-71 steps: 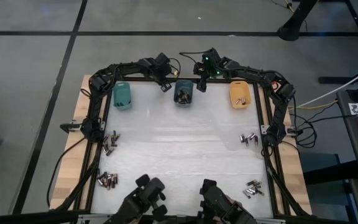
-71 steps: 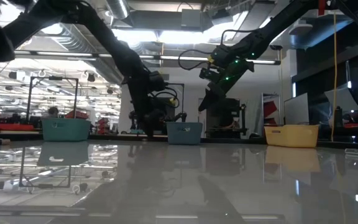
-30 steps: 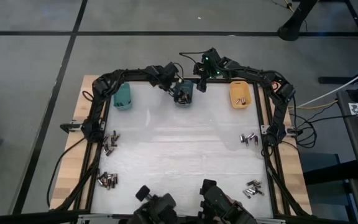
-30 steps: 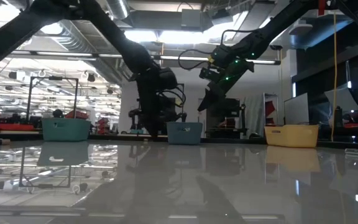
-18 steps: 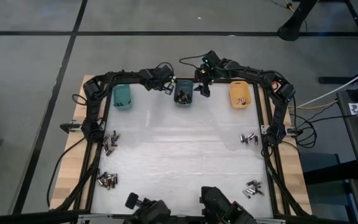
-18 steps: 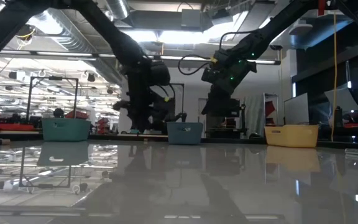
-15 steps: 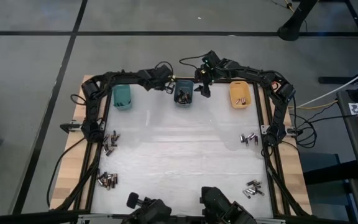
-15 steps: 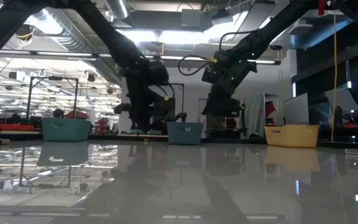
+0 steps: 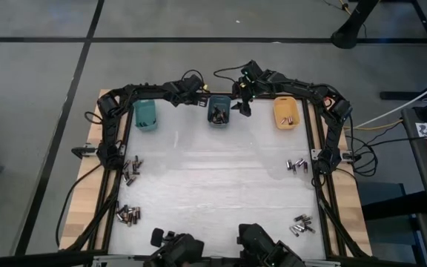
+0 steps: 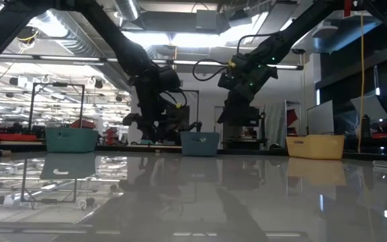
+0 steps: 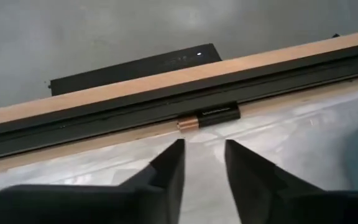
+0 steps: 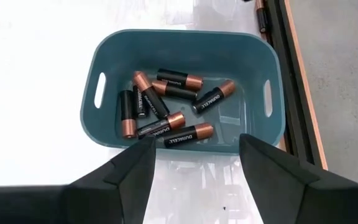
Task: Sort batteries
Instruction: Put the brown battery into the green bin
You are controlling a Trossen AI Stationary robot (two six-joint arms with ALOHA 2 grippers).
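Observation:
Near the table's far edge, my left gripper (image 9: 199, 102) hangs open between the teal bin (image 9: 146, 115) and the blue bin (image 9: 219, 111). In the left wrist view its fingers (image 11: 202, 144) point at one battery (image 11: 209, 117) that lies along the black frame rail, apart from them. My right gripper (image 9: 240, 107) hangs open over the blue bin's right end with nothing between its fingers (image 12: 197, 144). Several batteries (image 12: 166, 112) lie in the blue bin (image 12: 182, 46). Loose batteries lie in groups at the table's left (image 9: 130, 170), near left (image 9: 128, 215), right (image 9: 296, 165) and near right (image 9: 301, 224).
An orange bin (image 9: 286, 113) with a few batteries stands at the far right. A black frame rail (image 9: 117, 148) runs round the white table top, and cables hang along it. The middle of the table top (image 9: 213, 178) is bare.
My left gripper has risen a little, almost in place, rolling as it went. It now hangs between the teal and blue bins. My right gripper has tipped a little over the blue bin's right end.

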